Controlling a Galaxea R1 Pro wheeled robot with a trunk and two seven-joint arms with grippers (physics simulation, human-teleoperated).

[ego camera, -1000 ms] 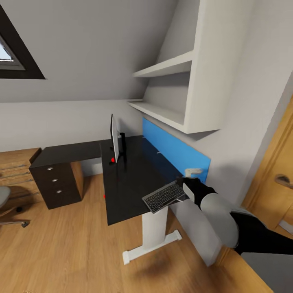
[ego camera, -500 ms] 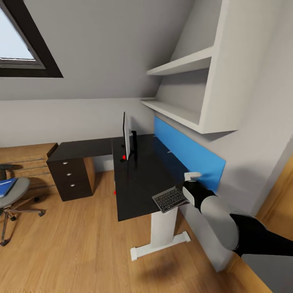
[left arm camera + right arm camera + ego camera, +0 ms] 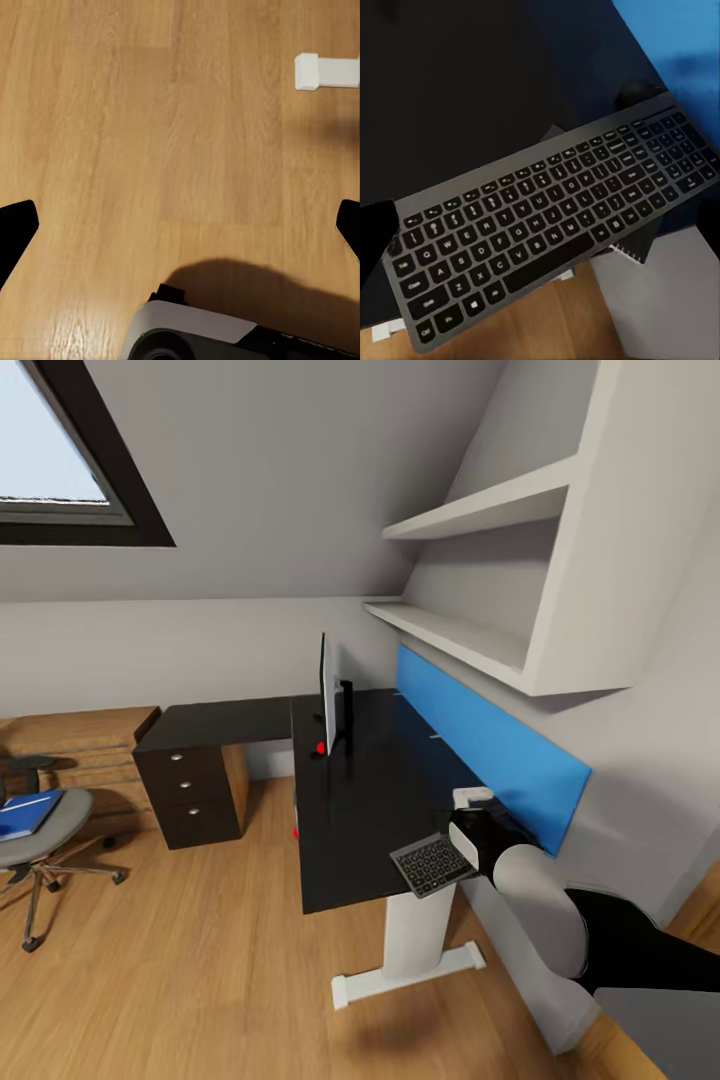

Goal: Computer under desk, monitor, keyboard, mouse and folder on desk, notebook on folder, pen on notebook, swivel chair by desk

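1. Dark grey keyboard (image 3: 433, 865) under open, empty right gripper (image 3: 462, 843), overhanging near corner of desk (image 3: 370, 810).
2. Left gripper (image 3: 180, 225): fingers apart, empty, above floor.
3. Step judged: placing keyboard. Next move needs carrying it toward monitor (image 3: 327, 695), well apart.

Desk (image 3: 370, 800) top is open between the far monitor (image 3: 327, 695) and the near keyboard (image 3: 432, 865); blue panel (image 3: 490, 745) bounds the right.
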